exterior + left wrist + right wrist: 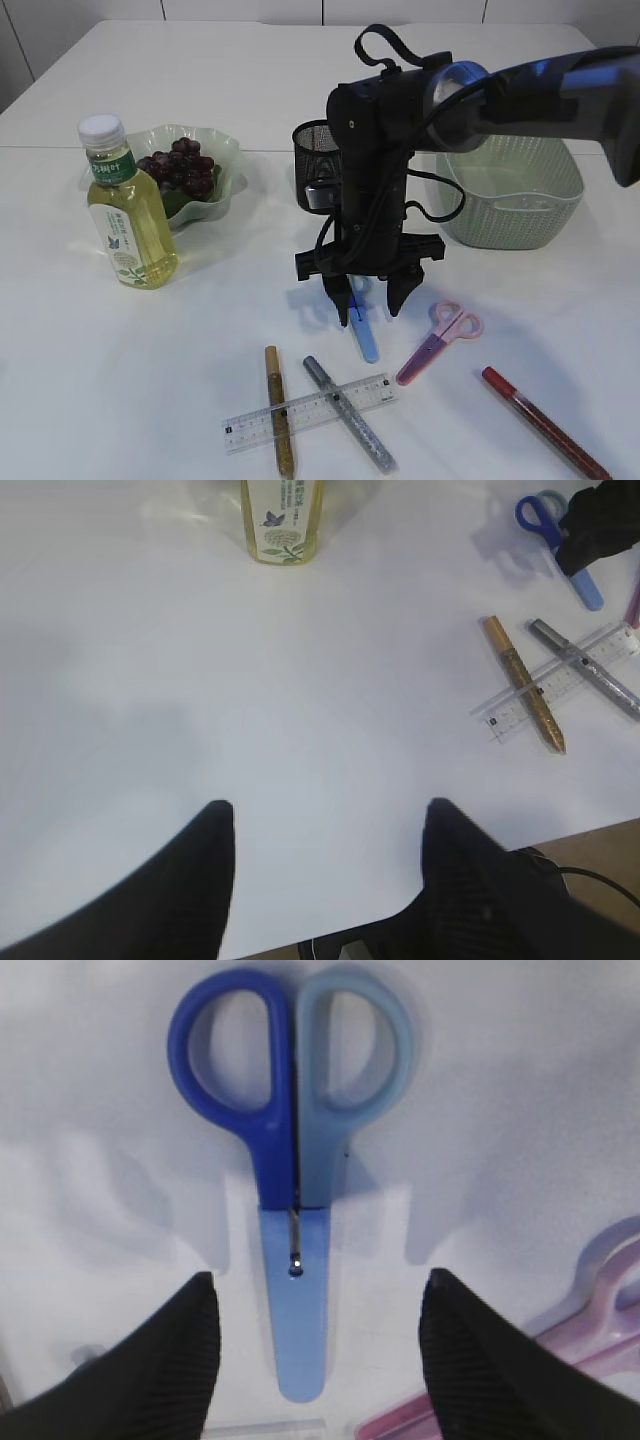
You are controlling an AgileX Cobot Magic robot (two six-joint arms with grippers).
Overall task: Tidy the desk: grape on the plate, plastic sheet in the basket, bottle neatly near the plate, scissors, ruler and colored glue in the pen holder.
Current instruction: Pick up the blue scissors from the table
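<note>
My right gripper is open and points down over the blue scissors, with one finger on each side of the capped blade. Pink scissors lie to their right. A clear ruler lies over a gold glue pen and a silver one. A red glue pen lies at the front right. My left gripper is open and empty over bare table near the front edge. No plastic sheet shows.
A green tea bottle stands upright to the left of the green plate, which holds dark grapes. The black mesh pen holder stands behind my right arm. A green basket sits at the back right.
</note>
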